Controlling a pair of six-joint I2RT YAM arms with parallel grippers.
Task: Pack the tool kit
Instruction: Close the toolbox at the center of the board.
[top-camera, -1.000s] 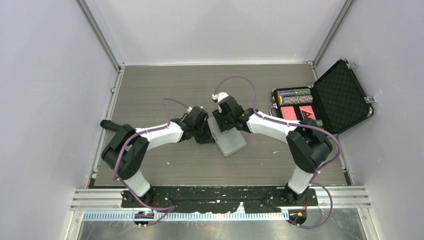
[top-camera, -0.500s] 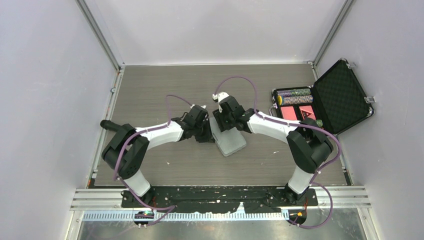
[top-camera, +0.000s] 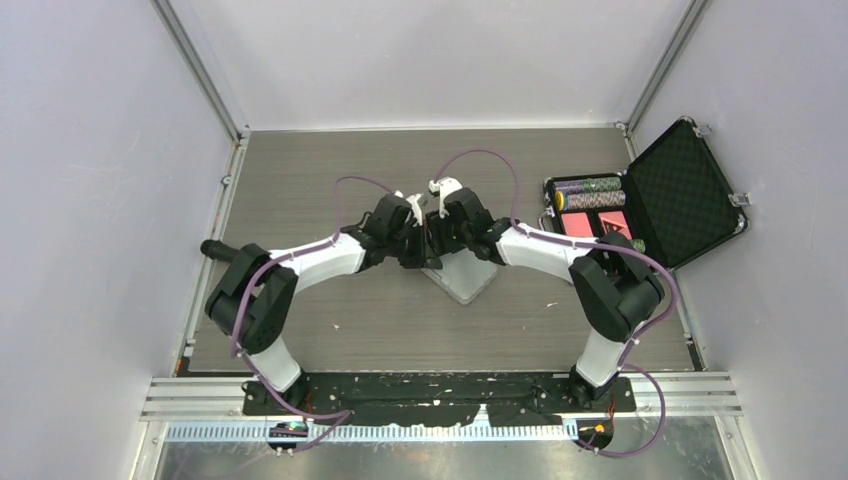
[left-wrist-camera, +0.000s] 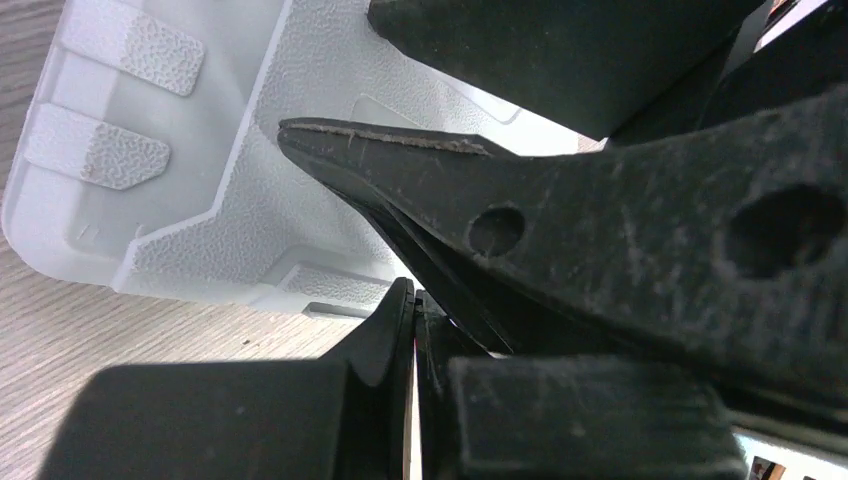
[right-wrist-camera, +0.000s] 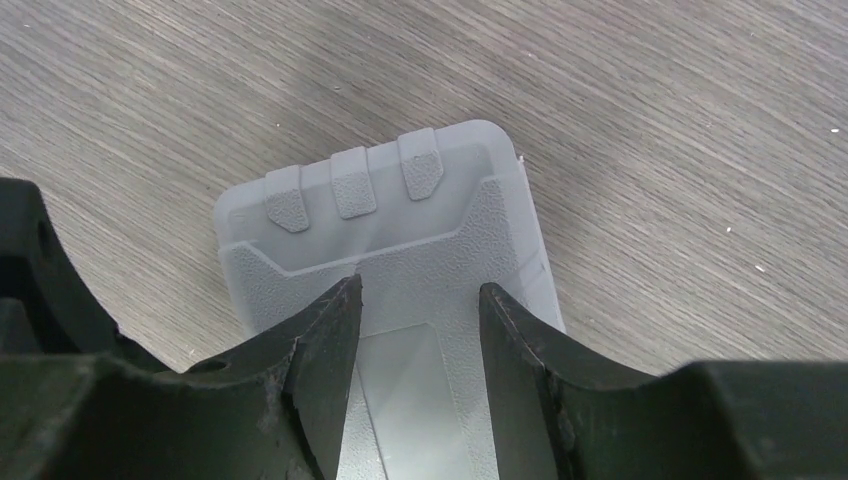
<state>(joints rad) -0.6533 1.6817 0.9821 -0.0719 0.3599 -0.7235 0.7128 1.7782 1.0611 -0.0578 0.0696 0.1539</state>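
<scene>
The tool kit (top-camera: 466, 281) is a flat grey plastic case, lid closed, lying askew on the wooden table between both arms. In the right wrist view the tool kit (right-wrist-camera: 400, 215) shows three latches on its far edge. My right gripper (right-wrist-camera: 420, 300) stands open over its lid, the smooth lid panel visible between the fingers. My left gripper (left-wrist-camera: 413, 302) is shut with nothing seen in it, its tips just off the near rim of the tool kit (left-wrist-camera: 200, 150). A right gripper finger (left-wrist-camera: 600, 225) crosses close above it. From above, the left gripper (top-camera: 417, 247) and right gripper (top-camera: 440, 243) nearly touch.
A larger black foam-lined case (top-camera: 680, 190) stands open at the right edge, with poker chips (top-camera: 590, 186) and red card boxes inside. Metal frame posts and pale walls bound the table on three sides.
My left gripper has moved forward and right, up against the right gripper, and closed the last bit. The grey case has turned slightly on the table.
</scene>
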